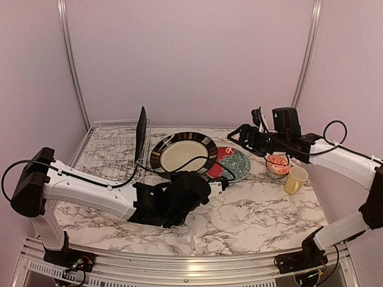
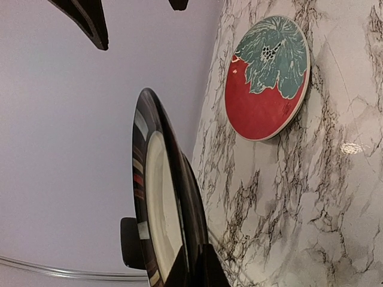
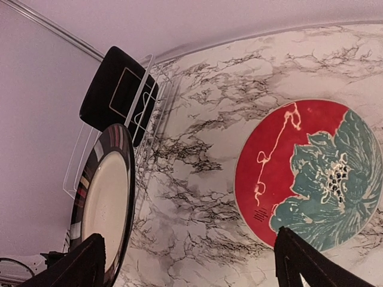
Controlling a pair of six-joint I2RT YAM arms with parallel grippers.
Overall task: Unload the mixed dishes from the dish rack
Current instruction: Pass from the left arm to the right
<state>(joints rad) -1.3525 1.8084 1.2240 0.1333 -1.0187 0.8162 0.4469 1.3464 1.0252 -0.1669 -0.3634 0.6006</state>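
Observation:
The dish rack point(image 1: 108, 156) stands at the back left with a black square plate point(image 1: 141, 133) upright in it. My left gripper point(image 1: 210, 179) is shut on the near rim of a round plate with a striped black rim and cream centre point(image 1: 182, 153), holding it tilted just right of the rack; the fingers point(image 2: 179, 272) clamp its edge point(image 2: 157, 197). The red plate with teal leaves point(image 1: 232, 161) lies flat on the table. My right gripper point(image 1: 235, 136) hovers open and empty above it point(image 3: 191, 266). The red-and-white bowl point(image 1: 277, 165) and yellow mug point(image 1: 295, 179) stand at the right. The pale green bowl is out of view.
The table has a marbled top point(image 1: 257, 215) with pink walls close behind and at both sides. The right wrist view shows the rack's wire side point(image 3: 78, 161) and the black square plate point(image 3: 116, 92). The red plate shows in the left wrist view point(image 2: 266, 78) too.

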